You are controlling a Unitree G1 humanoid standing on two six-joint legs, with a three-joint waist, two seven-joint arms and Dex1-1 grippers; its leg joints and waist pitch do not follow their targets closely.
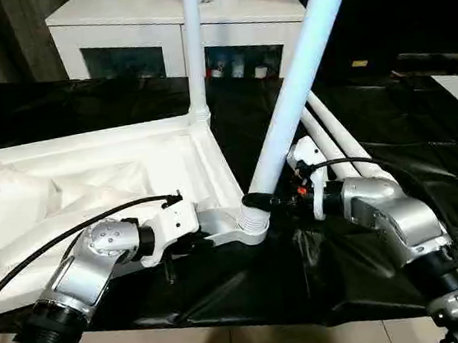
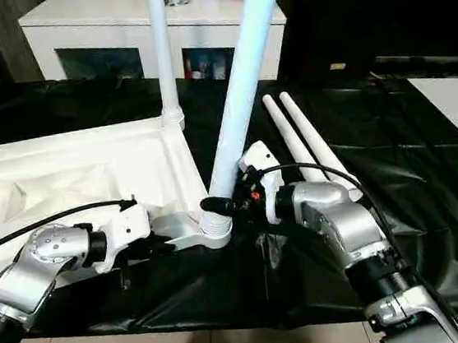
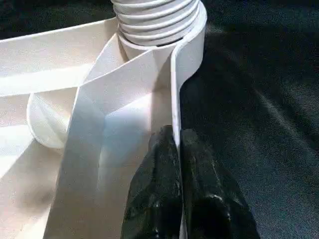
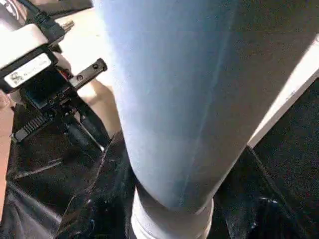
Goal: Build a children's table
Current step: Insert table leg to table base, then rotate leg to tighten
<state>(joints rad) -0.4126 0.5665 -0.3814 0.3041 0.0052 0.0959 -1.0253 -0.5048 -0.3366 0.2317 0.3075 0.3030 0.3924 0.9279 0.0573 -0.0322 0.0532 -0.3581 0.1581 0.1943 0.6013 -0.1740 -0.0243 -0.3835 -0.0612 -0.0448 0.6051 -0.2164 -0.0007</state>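
My left fingers (image 3: 172,164) pinch the top's (image 1: 90,183) rim beside the near socket (image 1: 254,221); my right fingers (image 1: 259,202) clasp the tilted leg (image 1: 296,73) there. Next: straighten, screw in.

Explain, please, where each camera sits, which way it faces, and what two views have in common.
Left eye and right eye views: on the head, looking forward and down at the table top, both silver forearms showing.
Left wrist view: along the left gripper, pinching the top's rim wall.
Right wrist view: along the right gripper, clasping the leaning leg near its base.
Shared: the leaning leg's ribbed foot in the near corner socket appears in the head views and the left wrist view.
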